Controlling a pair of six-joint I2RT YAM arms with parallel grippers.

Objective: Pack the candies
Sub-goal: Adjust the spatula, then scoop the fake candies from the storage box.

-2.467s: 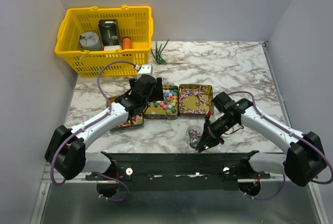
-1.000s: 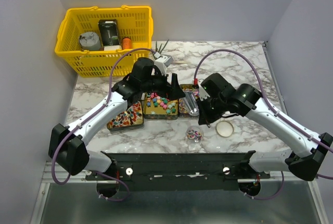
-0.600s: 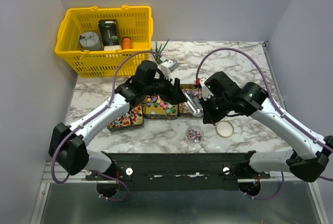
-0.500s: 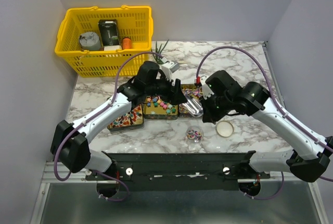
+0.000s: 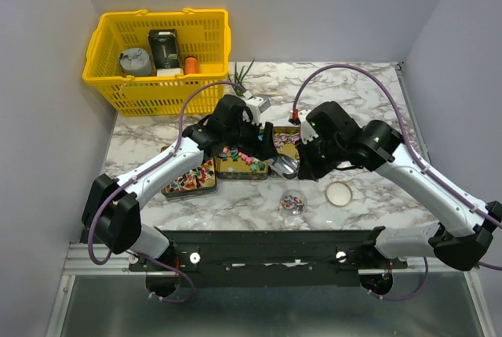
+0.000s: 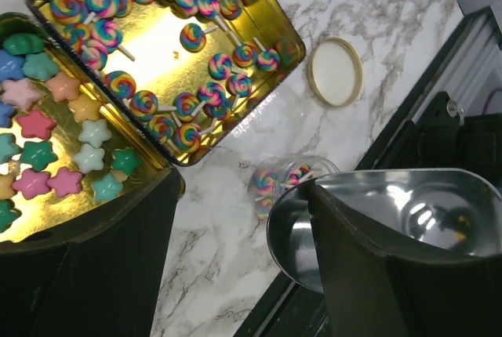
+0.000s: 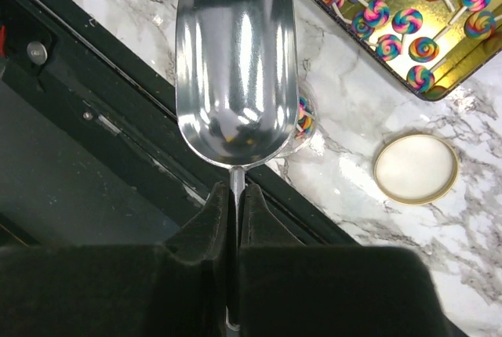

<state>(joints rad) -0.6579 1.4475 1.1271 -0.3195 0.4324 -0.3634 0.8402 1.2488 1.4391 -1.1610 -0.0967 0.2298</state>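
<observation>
Now your right claw [image 7: 234,196] is clamped on the scoop [image 7: 234,70] handle.
Your left claw [image 6: 235,274] stands apart at the scoop's tip; candies [image 6: 35,124] lie in the gold tins [image 6: 165,59], upper left of the left wrist view.

The left claw [image 6: 241,192] hangs seemingly spread wide, just beside the right claw [image 7: 234,196], which is pinched tight.

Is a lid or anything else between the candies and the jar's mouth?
No. The lid lies on the table, apart from the jar. Only the scoop, in the right gripper, hangs above and partly hides the jar in both wrist views. The left gripper has its jaws open at the scoop's tip.
</observation>
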